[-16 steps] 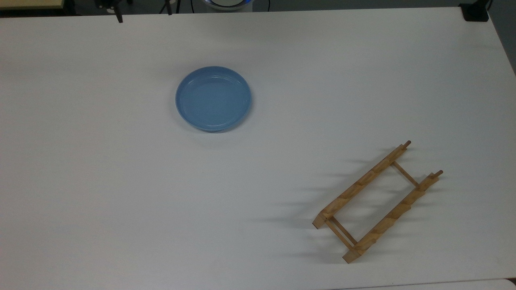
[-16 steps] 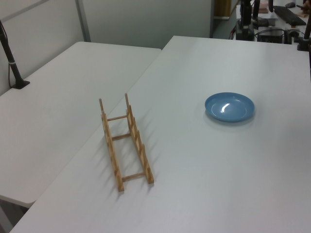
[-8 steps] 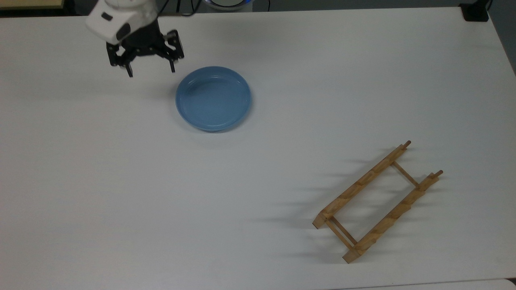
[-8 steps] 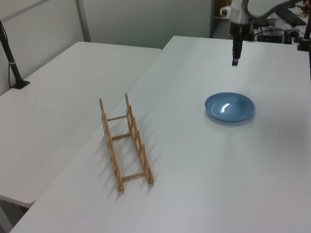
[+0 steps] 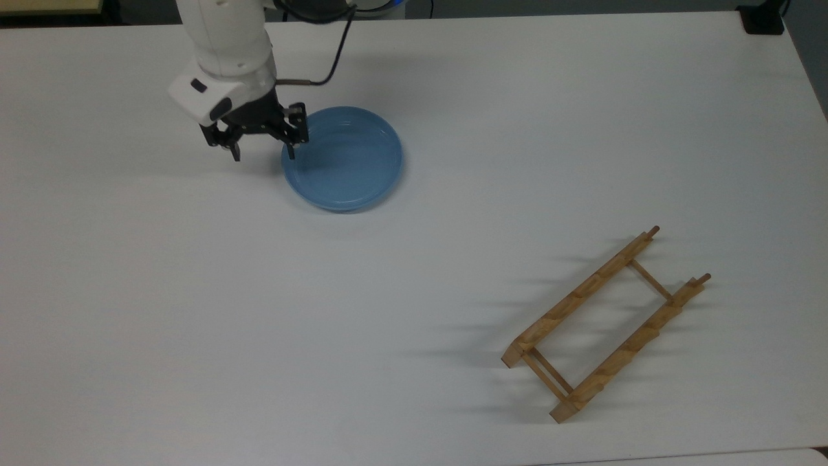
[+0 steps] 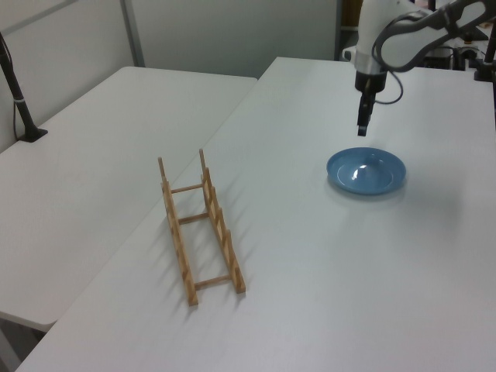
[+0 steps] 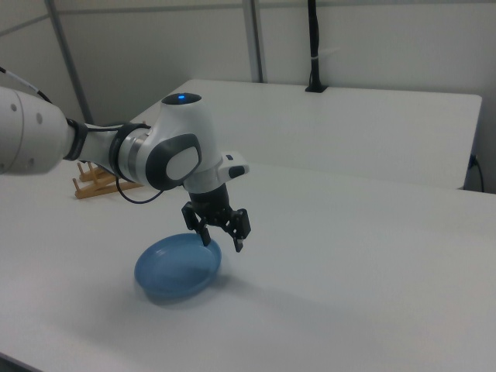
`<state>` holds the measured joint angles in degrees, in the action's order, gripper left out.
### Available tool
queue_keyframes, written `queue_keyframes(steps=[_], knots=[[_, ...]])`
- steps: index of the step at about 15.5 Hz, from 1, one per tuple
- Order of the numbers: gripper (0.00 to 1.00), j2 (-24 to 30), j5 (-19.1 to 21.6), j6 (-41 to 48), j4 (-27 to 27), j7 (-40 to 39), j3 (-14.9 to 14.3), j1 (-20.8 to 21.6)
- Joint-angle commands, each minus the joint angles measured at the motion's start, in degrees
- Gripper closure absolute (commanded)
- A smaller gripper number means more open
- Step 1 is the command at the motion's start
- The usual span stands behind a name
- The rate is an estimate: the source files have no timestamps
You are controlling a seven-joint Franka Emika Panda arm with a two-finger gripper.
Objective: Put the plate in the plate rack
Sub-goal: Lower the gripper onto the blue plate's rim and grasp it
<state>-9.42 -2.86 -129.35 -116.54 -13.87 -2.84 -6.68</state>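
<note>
Plate point(image 5: 346, 162) lies flat, right side up, on the white table point(image 5: 194, 310), well apart from the plate rack point(image 5: 605, 327) near the top view's lower right. Claw point(image 5: 262, 152) hangs above the plate's rim on the top view's left, fingers spread wide, gripping nothing. Risk, as I judge it: rim is glossy and shallow; an off-centre pinch could slide the plate or let it slip mid-lift. Rack stands empty.
</note>
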Motion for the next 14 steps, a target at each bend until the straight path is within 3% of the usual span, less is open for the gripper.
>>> queue_keyframes(steps=[1, 5, 7, 14], knots=[[0.15, -2.08, -0.92, -3.62, -0.27, 4.81, -0.06, 1.84], [0.13, -4.28, -1.18, -4.86, -0.09, 7.27, 0.73, 2.55], [0.17, -4.46, -1.18, -5.12, -0.09, 7.45, 0.82, 2.55], [0.61, -5.69, -3.2, -5.3, 0.08, 7.45, 0.91, 2.81]])
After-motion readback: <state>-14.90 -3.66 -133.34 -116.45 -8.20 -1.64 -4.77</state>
